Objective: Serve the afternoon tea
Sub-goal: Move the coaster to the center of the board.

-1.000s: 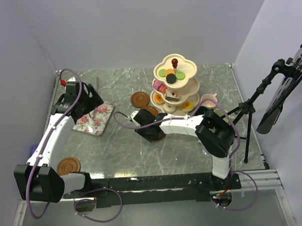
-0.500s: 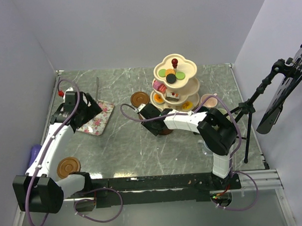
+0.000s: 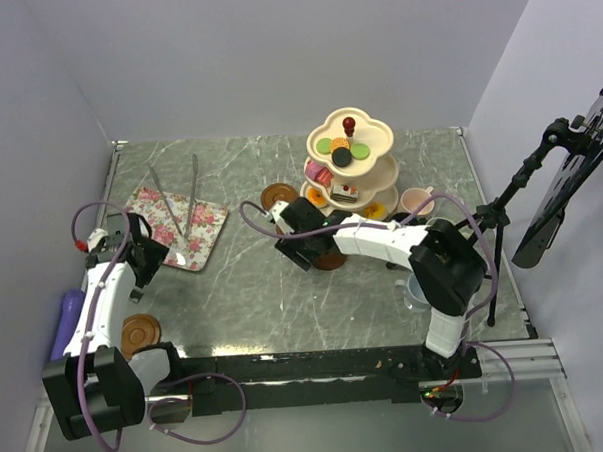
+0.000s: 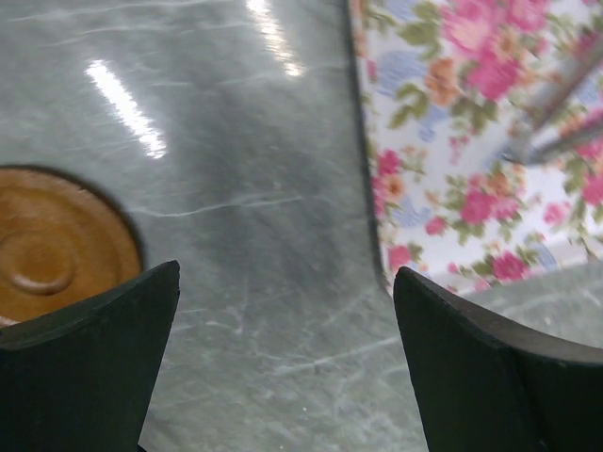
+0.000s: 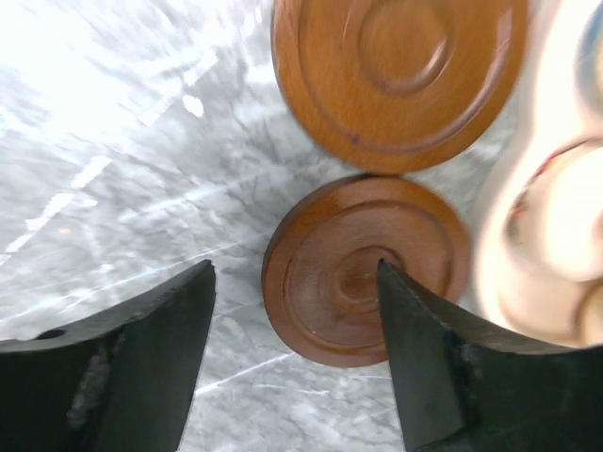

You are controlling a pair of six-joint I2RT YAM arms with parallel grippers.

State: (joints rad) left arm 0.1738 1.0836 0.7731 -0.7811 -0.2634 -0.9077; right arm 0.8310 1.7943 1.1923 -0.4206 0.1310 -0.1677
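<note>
The cream three-tier stand [image 3: 351,169] with small cakes stands at the back middle of the table. Two brown saucers lie flat just left of it: one [image 3: 275,197] [image 5: 400,75] farther back, one [image 3: 329,261] [image 5: 366,268] nearer. My right gripper [image 3: 304,248] [image 5: 294,268] hangs open over the nearer saucer, one fingertip above its centre and the other over bare marble, holding nothing. My left gripper [image 3: 148,268] [image 4: 287,273] is open and empty over marble, between a third saucer [image 3: 138,333] [image 4: 52,250] and the tray. A pink mug [image 3: 418,201] and a grey-blue mug [image 3: 416,291] stand to the right.
A floral tray [image 3: 179,223] [image 4: 471,141] lies at the left with metal tongs [image 3: 175,196] [image 4: 565,122] across it. A camera tripod [image 3: 501,217] stands at the right edge. The stand's cream rim [image 5: 556,188] is close beside the right fingers.
The right gripper carried a saucer towards the stand, and its jaws have opened, leaving the saucer flat on the table. The left arm drew back from the tray towards the near left.
</note>
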